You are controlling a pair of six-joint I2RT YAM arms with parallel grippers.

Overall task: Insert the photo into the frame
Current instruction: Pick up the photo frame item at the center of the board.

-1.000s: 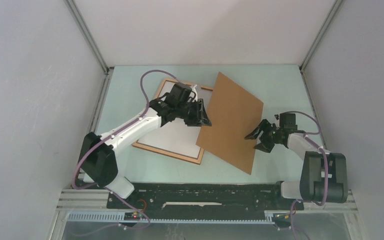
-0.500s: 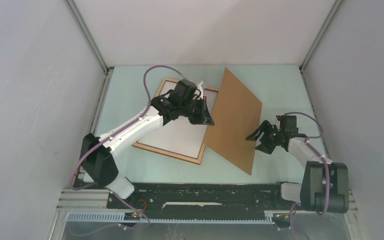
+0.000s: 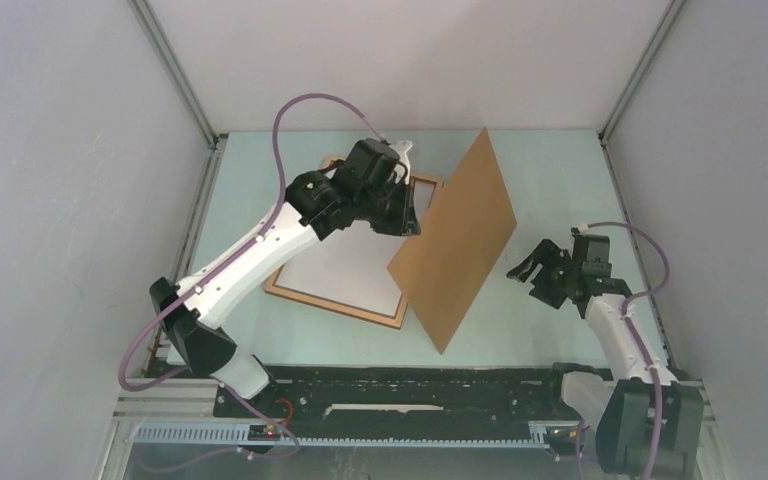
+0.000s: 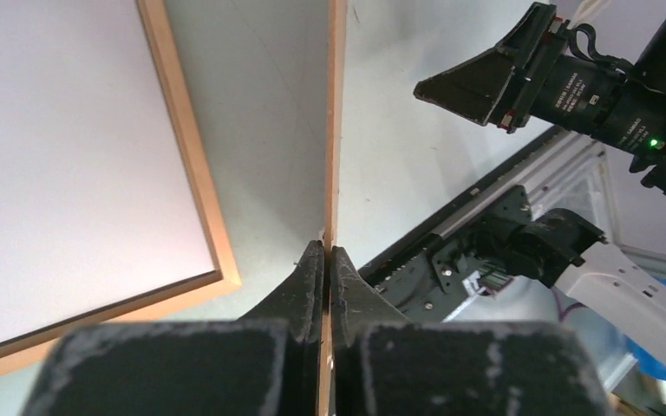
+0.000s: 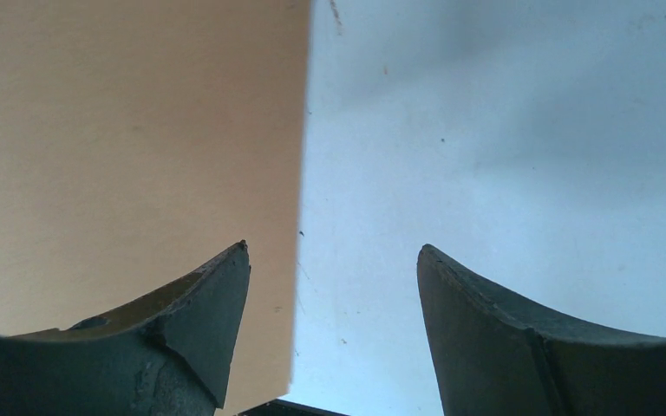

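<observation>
Top external showed the left gripper (image 3: 407,213) pinching the edge of the brown board (image 3: 455,245), holding it tipped up. The right gripper (image 3: 538,270) was spread wide beside it, holding nothing. The frame (image 3: 330,307) lay flat under the left arm, and the photo's picture did not show. Next, I think, the board needed laying down gently.

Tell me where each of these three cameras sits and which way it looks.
Top: above and behind the arms, looking down on the table; both arms show.
Left wrist: on the left gripper, looking along its fingers, shut on an edge of the brown board.
Right wrist: on the right gripper, looking between its open fingers at table and board.
Shared: all three show the board.
</observation>
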